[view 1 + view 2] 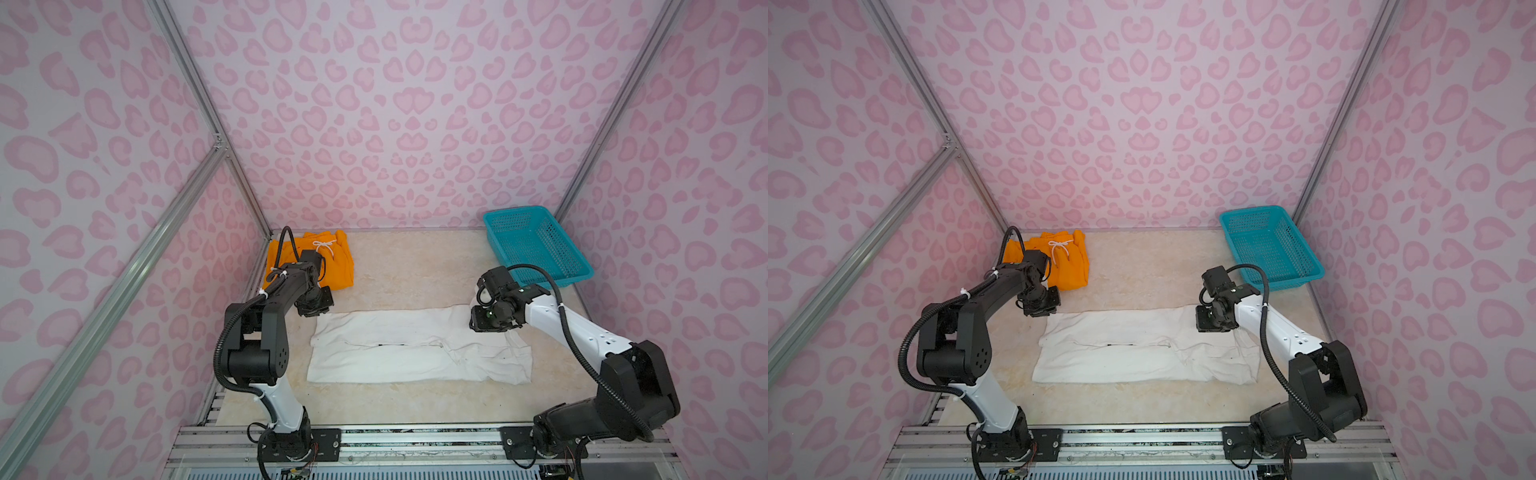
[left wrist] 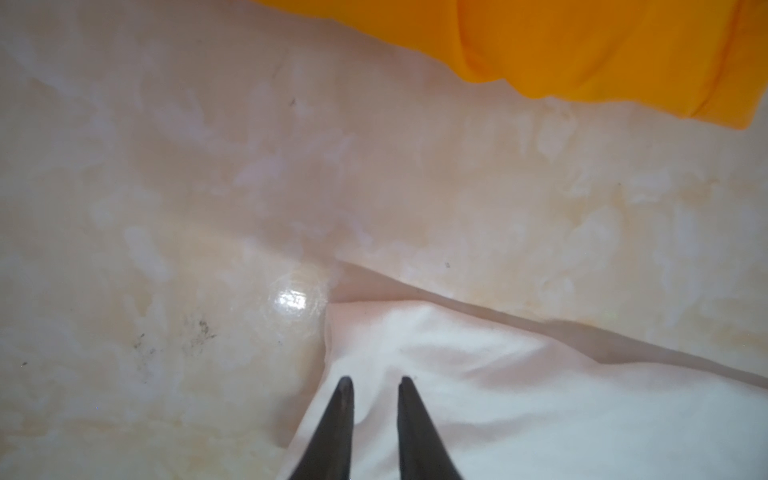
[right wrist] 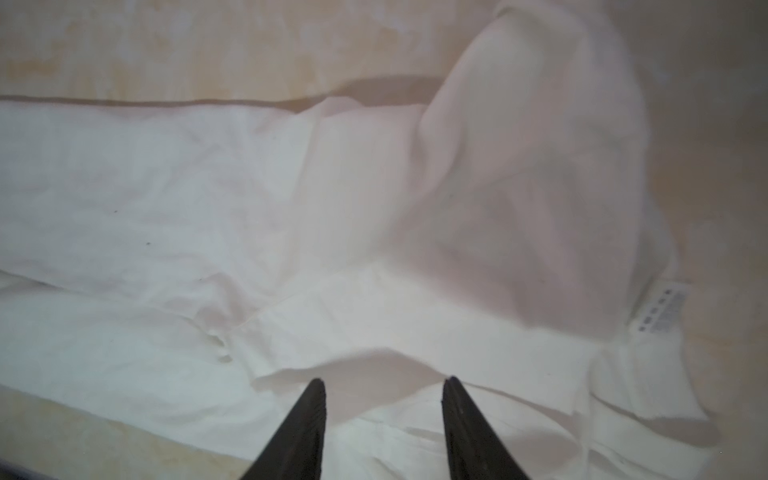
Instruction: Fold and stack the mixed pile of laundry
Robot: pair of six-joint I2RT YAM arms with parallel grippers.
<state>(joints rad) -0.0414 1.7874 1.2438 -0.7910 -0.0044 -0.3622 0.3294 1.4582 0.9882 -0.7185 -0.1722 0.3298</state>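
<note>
Here the left claw (image 2: 375, 380) and right claw (image 3: 384, 381) stand open over the white T-shirt (image 1: 415, 361).

Your left gripper (image 2: 375, 384) reached toward 1 o'clock, jaws narrowly parted. Your right gripper (image 3: 384, 384) reached toward 10 o'clock, jaws wider.

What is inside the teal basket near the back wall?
The teal basket shows only its own perforated floor and walls, no garment. A black cable covers a little of its near edge.

I see the white cotton T-shirt (image 1: 415, 361) spread across the middle of the tabletop (image 1: 415, 266). The orange fabric shorts (image 1: 337, 272) lie behind it on the left, and the teal perforated plastic basket (image 1: 540, 249) behind it on the right.
</note>
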